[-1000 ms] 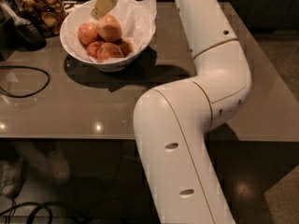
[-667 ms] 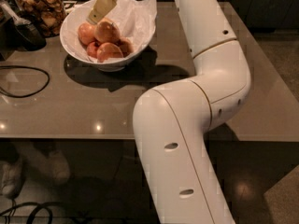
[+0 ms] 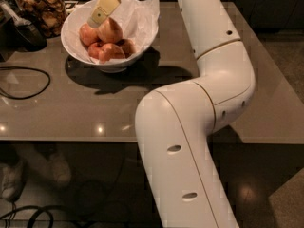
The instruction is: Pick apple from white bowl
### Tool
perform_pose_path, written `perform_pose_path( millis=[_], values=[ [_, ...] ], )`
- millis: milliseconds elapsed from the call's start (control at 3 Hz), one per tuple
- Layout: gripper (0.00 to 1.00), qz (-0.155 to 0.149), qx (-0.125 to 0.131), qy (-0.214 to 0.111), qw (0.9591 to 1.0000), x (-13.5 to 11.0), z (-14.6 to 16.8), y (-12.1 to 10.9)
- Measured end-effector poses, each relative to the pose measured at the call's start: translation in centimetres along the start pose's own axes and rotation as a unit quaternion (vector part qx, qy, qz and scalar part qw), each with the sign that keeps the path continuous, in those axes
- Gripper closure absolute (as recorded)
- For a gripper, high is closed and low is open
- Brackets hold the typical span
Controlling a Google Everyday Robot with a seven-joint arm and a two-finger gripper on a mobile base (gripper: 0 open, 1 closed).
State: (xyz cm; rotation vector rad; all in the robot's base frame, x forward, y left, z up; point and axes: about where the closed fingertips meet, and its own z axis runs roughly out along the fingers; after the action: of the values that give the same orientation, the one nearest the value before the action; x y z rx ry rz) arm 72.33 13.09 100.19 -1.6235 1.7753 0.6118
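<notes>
The white bowl [image 3: 142, 37], lined with crumpled white paper, stands on the table at the upper left. It holds several pinkish-red apples. The largest apple [image 3: 111, 31] sits on top of the pile, with smaller ones beside and below it [image 3: 110, 52]. My gripper [image 3: 101, 14] reaches down from the top edge into the bowl. Its cream tip rests against the upper left side of the large apple, between it and the left apple [image 3: 87, 33]. The far side of the gripper is hidden.
A glass jar of brown snacks [image 3: 40, 8] and a dark scoop [image 3: 26, 30] stand left of the bowl. A black cable [image 3: 28, 87] loops on the table [image 3: 85, 113] at the left. My white arm [image 3: 209, 80] crosses the table's right half.
My gripper has opened wide. The apples and the bowl stay about where they were.
</notes>
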Motion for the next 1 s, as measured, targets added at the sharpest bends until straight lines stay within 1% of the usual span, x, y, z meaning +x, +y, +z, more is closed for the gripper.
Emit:
perform_pose_path(
  millis=[333,1000],
  values=[
    [0.0,0.0,0.0,0.0,1.0,0.0,0.0,0.0],
    [0.0,0.027,0.036,0.02,0.9988,1.3,-0.7,-1.8]
  ],
)
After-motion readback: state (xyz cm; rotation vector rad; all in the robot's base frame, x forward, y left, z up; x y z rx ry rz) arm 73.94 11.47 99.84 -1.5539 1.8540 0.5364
